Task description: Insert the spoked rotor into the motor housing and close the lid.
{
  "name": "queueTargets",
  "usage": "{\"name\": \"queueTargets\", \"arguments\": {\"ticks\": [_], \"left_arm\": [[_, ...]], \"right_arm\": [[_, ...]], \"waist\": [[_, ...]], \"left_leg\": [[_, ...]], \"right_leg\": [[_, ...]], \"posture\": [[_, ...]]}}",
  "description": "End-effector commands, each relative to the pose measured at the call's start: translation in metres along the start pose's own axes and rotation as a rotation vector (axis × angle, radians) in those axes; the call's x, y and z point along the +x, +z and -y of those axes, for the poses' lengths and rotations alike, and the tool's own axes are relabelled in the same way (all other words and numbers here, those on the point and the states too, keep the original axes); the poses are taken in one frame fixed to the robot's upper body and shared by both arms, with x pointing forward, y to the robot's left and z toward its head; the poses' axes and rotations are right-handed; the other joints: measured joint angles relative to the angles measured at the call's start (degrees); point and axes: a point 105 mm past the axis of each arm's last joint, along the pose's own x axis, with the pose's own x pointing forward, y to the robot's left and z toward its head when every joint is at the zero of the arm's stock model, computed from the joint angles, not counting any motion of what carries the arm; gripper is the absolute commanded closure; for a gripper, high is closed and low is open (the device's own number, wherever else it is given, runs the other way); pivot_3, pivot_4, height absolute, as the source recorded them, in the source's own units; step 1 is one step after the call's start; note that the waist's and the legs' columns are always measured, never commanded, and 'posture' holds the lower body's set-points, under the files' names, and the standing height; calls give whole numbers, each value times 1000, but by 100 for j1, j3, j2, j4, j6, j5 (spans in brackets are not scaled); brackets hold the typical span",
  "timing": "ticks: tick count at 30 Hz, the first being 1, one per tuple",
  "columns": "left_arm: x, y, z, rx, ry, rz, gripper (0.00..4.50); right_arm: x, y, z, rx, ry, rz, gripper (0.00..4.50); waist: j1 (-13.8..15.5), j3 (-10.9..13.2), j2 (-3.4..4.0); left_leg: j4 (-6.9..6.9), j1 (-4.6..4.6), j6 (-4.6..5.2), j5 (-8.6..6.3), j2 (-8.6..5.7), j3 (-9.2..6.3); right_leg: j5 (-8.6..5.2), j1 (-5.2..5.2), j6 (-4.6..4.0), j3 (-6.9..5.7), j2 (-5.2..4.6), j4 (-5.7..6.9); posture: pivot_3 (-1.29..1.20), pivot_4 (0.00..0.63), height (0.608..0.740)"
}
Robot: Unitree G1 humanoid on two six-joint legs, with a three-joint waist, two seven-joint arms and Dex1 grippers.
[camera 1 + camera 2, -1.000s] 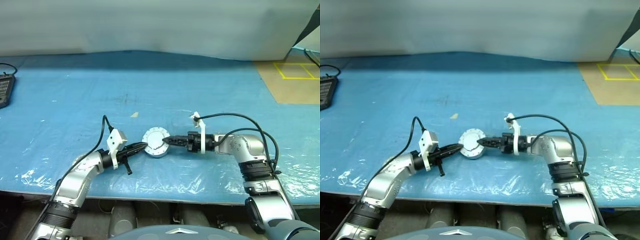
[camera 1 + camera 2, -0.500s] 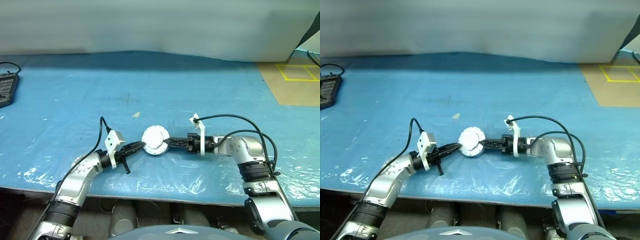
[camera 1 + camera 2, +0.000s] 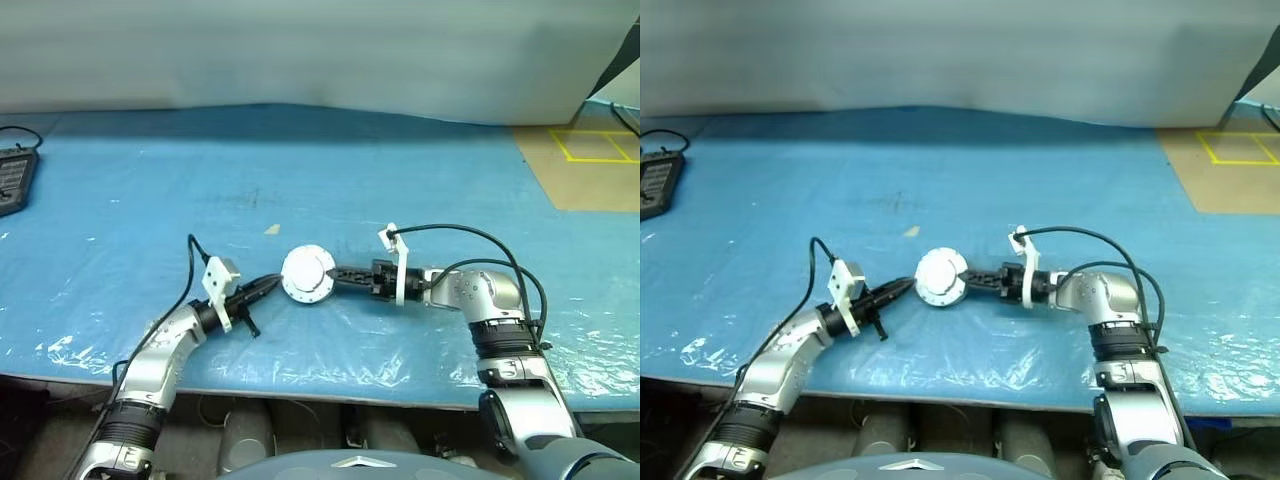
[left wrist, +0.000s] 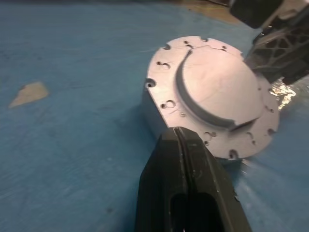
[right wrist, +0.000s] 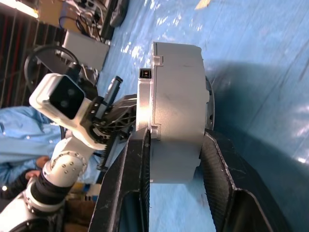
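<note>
The motor housing (image 3: 307, 274) is a round silvery-grey drum in the middle of the blue mat. The lid (image 4: 212, 92), plain grey face outward with small holes and a raised arc, sits on it. My right gripper (image 3: 326, 272) reaches in from the right and is shut on the housing (image 5: 176, 96), one finger on the lid side and one on the base side. My left gripper (image 3: 274, 284) is shut, its tip (image 4: 178, 134) right at the housing's rim on the left. The spoked rotor is hidden.
A black device (image 3: 12, 175) lies at the mat's far left edge. A small tan scrap (image 3: 271, 229) lies just beyond the housing. Brown floor with yellow tape (image 3: 590, 155) is at the far right. A person in blue (image 5: 19, 150) is in the right wrist view.
My right gripper has closed from open onto the housing. The housing has shifted slightly away from me, and my left gripper has followed it, still shut.
</note>
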Motion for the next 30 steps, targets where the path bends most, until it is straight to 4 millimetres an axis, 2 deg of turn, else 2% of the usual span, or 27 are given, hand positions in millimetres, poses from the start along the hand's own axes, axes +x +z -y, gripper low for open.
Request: {"name": "queueTargets", "arguments": {"ticks": [1, 3, 5, 8, 12, 16, 21, 30], "left_arm": [[-1, 14, -19, -111, 112, 43, 4500], [0, 25, -22, -134, 137, 95, 4500], [0, 38, -26, -196, 162, 179, 3919], [0, 45, -30, -257, 190, 230, 2912], [0, 64, -29, -432, 158, 363, 1530], [-1, 77, -30, -609, 128, 484, 119], [1, 85, -20, -775, 29, 539, 52], [14, 94, 3, -932, -137, 528, 52]], "right_arm": [[-2, 31, -15, 7, 76, 130, 3377], [-3, 41, -20, 24, 110, 182, 3377], [-5, 53, -27, 49, 157, 242, 3377], [-5, 59, -28, 63, 159, 271, 3377], [-9, 77, -42, 110, 245, 362, 3377], [-11, 86, -52, 118, 288, 402, 3377], [-10, 92, -58, 116, 301, 413, 3377], [-7, 90, -71, 109, 339, 391, 3377]], "waist": [[-5, 1, -1], [-3, 2, -2], [-1, 3, -3], [5, 3, -3], [11, 4, -3], [13, 4, -2], [13, 5, -2], [27, 5, -2]], "left_leg": [[3, -19, -1, 1, 1, 0], [4, -46, -2, 2, 1, 0], [2, -79, -3, 3, 1, -2], [8, -124, 8, 11, 2, -7], [9, -134, 3, 8, 10, -16], [15, -137, -7, 1, 7, -16], [35, -140, -9, 1, 8, -16], [40, -142, -9, 1, 8, -17]], "right_leg": [[18, -18, -32, 0, 1, 2], [25, -38, -43, -2, 3, 0], [26, -61, -44, -8, 5, -5], [39, -91, -29, -27, 17, 3], [33, -94, -39, -55, 24, 7], [26, -93, -51, -56, 15, 4], [21, -92, -60, -56, 16, 5], [33, -91, -39, -56, 17, 4]], "posture": [[0, 150, 740], [0, 150, 740], [0, 150, 740], [0, 150, 740], [0, 150, 740], [0, 150, 740], [0, 150, 740], [0, 150, 740]]}}
